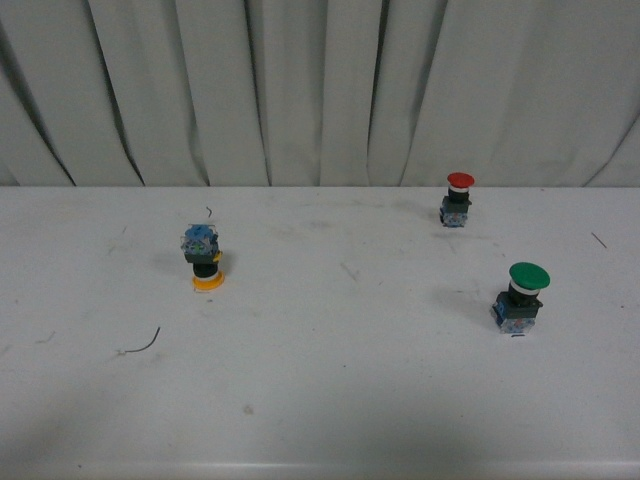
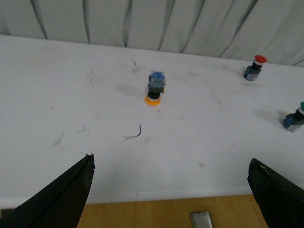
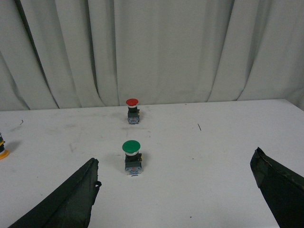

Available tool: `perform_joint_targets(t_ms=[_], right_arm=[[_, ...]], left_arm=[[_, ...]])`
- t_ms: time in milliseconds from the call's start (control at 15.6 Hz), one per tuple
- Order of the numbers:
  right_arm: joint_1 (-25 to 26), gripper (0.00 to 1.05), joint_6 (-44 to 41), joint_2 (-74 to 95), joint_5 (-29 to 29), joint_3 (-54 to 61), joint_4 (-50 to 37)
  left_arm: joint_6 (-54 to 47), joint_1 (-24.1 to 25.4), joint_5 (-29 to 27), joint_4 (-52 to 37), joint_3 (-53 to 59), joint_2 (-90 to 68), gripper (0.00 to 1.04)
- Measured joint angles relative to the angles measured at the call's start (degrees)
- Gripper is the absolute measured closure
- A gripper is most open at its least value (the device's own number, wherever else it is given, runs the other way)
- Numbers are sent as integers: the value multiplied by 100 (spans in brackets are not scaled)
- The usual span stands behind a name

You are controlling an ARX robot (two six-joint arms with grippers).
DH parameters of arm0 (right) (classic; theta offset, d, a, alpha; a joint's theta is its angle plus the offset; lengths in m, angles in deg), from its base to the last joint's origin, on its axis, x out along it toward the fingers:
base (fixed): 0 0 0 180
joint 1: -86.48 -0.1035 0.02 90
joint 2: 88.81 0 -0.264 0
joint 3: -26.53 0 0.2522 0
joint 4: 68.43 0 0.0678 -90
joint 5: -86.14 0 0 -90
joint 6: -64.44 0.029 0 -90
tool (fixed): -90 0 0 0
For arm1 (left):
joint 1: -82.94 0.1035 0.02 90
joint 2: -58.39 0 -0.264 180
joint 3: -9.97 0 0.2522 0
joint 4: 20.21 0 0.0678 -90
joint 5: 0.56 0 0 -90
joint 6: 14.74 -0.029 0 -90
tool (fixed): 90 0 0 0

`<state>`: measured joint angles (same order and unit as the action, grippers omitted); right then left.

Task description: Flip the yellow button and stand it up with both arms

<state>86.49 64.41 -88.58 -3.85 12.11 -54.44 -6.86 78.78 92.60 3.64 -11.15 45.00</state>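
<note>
The yellow button [image 1: 204, 257] stands upside down on the white table, yellow cap on the surface and blue-grey base on top, left of centre in the front view. The left wrist view shows that same yellow button [image 2: 154, 89] far ahead of my left gripper [image 2: 172, 168], which is open and hangs over the table's near edge. My right gripper [image 3: 175, 168] is open with nothing between its fingers; part of the yellow button [image 3: 3, 153] shows in the right wrist view. Neither arm appears in the front view.
A red-capped button [image 1: 457, 199] stands upright at the back right. A larger green-capped button [image 1: 521, 298] stands upright nearer on the right, ahead of my right gripper. A thin curved wire scrap [image 1: 140, 345] lies front left. White curtains [image 1: 320, 90] close off the back.
</note>
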Motion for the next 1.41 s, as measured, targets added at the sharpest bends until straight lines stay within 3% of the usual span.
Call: perform_joint_targets(t_ms=[128,321,450,514,642,899,1156,1413], right_arm=[[0,6,0,-2,0,0,-2],[0,6,2,-2,0,0,-2],[0,6,2,-2,0,0,-2],[0,6,0,-2,0,0,-2],[0,6,2,-2,0,0,-2],[0,6,0,-2,0,0,-2],[0,6,0,-2,0,0,-4],[0,6,2,-2,0,0,-4]], left_arm=[[72,-424,-199,-992,-160,-892,7],[31,-542,-212,-1860,-308,-1912,7],[-317,-544,-577,-3595,-1517,-4638,7],[-372,-544,-629,-3775,-2087,-5525,7],[-435,-651,-868,-3571,-3145,-7012,7],[-538,-970,-1207,-2317,-5827,-9748,7],[-540,-927,-1182,-981,-7366,-10526,7],[-577,-772,-1108,-48,-7812,-10848,7]])
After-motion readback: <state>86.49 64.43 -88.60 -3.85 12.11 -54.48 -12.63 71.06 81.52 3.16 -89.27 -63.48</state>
